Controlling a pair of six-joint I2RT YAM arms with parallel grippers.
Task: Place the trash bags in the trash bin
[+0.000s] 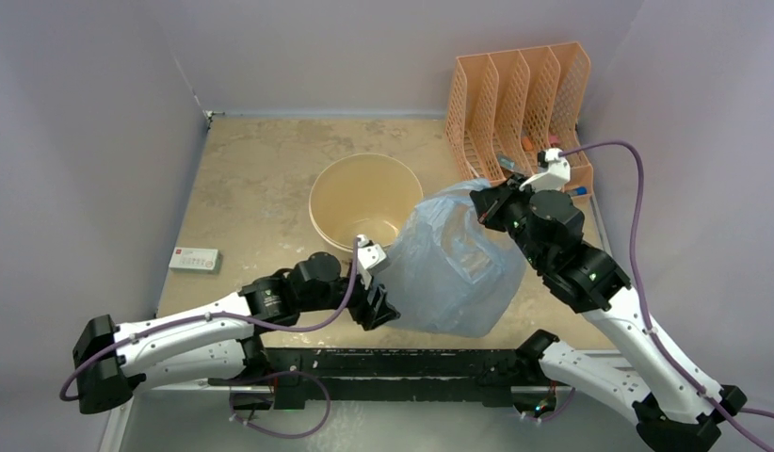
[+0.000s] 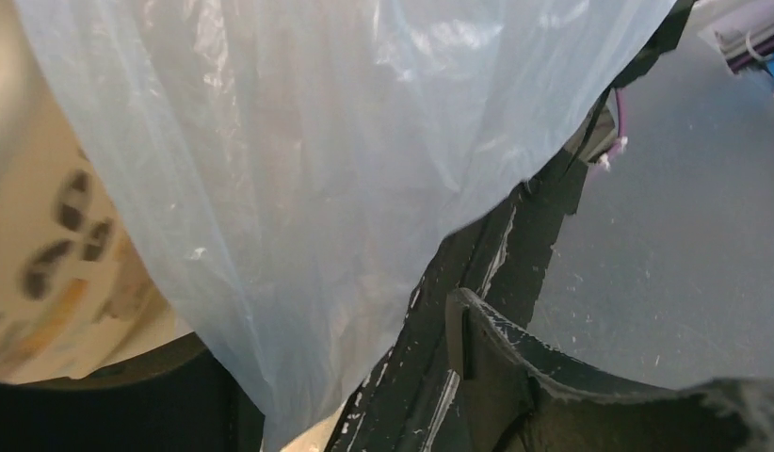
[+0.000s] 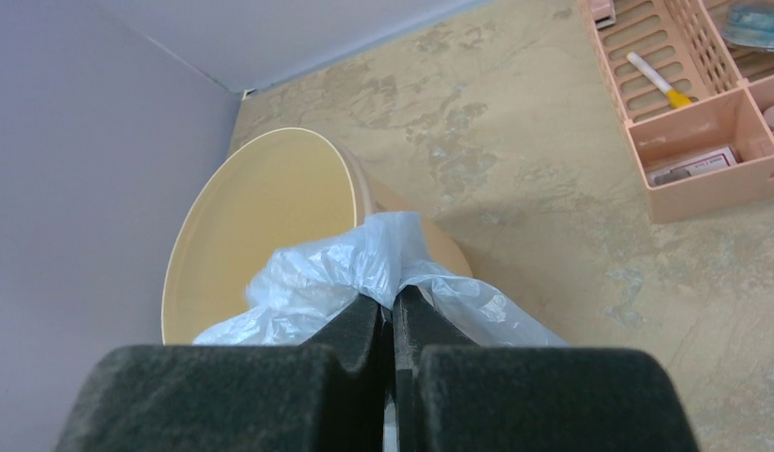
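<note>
One pale-blue bag [image 1: 454, 268] tight in right pincer [image 3: 393, 315], left pincer [image 1: 380, 309] agape beside it; bin [image 1: 316, 202] behind, orange organizer [image 1: 515, 94] beyond.

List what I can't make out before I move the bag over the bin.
- Whether the left gripper touches the trash bag: top view, its own wrist covers the fingertips; left wrist view, only one finger clear.
- Near-right rim of the trash bin: top view, covered by the bag.
- Bin's prints: left wrist view, blurred.
- Bag's lower part: right wrist view, behind the right gripper.
</note>
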